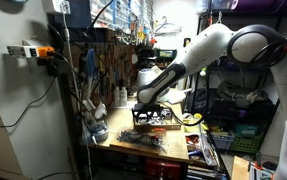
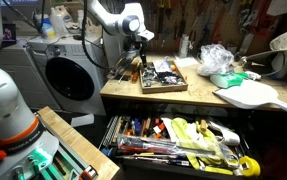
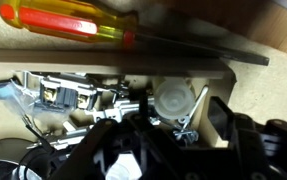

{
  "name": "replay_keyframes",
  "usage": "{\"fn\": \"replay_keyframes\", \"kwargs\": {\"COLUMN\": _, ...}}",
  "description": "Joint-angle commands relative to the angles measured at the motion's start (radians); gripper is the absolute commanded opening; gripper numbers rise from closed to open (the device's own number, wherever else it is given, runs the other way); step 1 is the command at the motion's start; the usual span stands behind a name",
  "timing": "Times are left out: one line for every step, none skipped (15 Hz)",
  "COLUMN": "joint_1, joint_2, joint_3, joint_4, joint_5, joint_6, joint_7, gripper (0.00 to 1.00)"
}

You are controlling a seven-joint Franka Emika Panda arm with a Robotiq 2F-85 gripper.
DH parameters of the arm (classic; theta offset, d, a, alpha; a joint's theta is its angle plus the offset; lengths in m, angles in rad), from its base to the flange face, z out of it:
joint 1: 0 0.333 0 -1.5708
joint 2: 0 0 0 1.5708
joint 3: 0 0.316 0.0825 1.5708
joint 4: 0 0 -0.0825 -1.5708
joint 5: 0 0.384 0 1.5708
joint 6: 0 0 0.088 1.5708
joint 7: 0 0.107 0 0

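My gripper (image 3: 173, 125) hangs open over a shallow tray of small parts (image 3: 218, 70). Its black fingers reach down into one end of the tray. Between the fingers lie a translucent round cap (image 3: 173, 100) and a small metal clip (image 3: 183, 128); neither is gripped. A screwdriver with a yellow and red handle (image 3: 63, 22) lies just outside the tray. In both exterior views the gripper (image 1: 143, 100) (image 2: 140, 55) sits low at the tray (image 1: 155, 116) (image 2: 165, 76) on the wooden workbench.
A washing machine (image 2: 68, 70) stands beside the bench. An open drawer full of tools (image 2: 183, 140) juts out below it. A plastic bag (image 2: 218, 60) and a white dustpan (image 2: 253, 95) lie on the bench. A pegboard with tools (image 1: 103, 60) rises behind.
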Motion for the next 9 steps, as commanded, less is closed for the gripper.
{"fn": "replay_keyframes", "kwargs": {"joint_1": 0.020, "joint_2": 0.018, "joint_3": -0.021, "joint_4": 0.018, "joint_5": -0.020, "joint_6": -0.017, "joint_7": 0.028, "gripper": 0.41}}
{"fn": "replay_keyframes", "kwargs": {"joint_1": 0.021, "joint_2": 0.019, "joint_3": -0.021, "joint_4": 0.020, "joint_5": -0.020, "joint_6": -0.019, "joint_7": 0.027, "gripper": 0.39}}
{"fn": "replay_keyframes", "kwargs": {"joint_1": 0.021, "joint_2": 0.018, "joint_3": -0.021, "joint_4": 0.020, "joint_5": -0.017, "joint_6": -0.025, "joint_7": 0.026, "gripper": 0.34}}
{"fn": "replay_keyframes", "kwargs": {"joint_1": 0.022, "joint_2": 0.016, "joint_3": -0.021, "joint_4": 0.020, "joint_5": -0.018, "joint_6": -0.030, "joint_7": 0.025, "gripper": 0.32}}
{"fn": "replay_keyframes", "kwargs": {"joint_1": 0.023, "joint_2": 0.010, "joint_3": -0.022, "joint_4": 0.019, "joint_5": -0.019, "joint_6": -0.036, "joint_7": 0.028, "gripper": 0.21}}
{"fn": "replay_keyframes", "kwargs": {"joint_1": 0.022, "joint_2": 0.006, "joint_3": -0.021, "joint_4": 0.021, "joint_5": -0.016, "joint_6": -0.043, "joint_7": 0.026, "gripper": 0.12}}
{"fn": "replay_keyframes", "kwargs": {"joint_1": 0.021, "joint_2": -0.001, "joint_3": -0.021, "joint_4": 0.021, "joint_5": -0.016, "joint_6": -0.044, "joint_7": 0.025, "gripper": 0.13}}
{"fn": "replay_keyframes", "kwargs": {"joint_1": 0.017, "joint_2": -0.011, "joint_3": -0.018, "joint_4": 0.022, "joint_5": -0.010, "joint_6": -0.052, "joint_7": 0.019, "gripper": 0.13}}
{"fn": "replay_keyframes", "kwargs": {"joint_1": 0.014, "joint_2": -0.021, "joint_3": -0.015, "joint_4": 0.025, "joint_5": -0.003, "joint_6": -0.057, "joint_7": 0.014, "gripper": 0.13}}
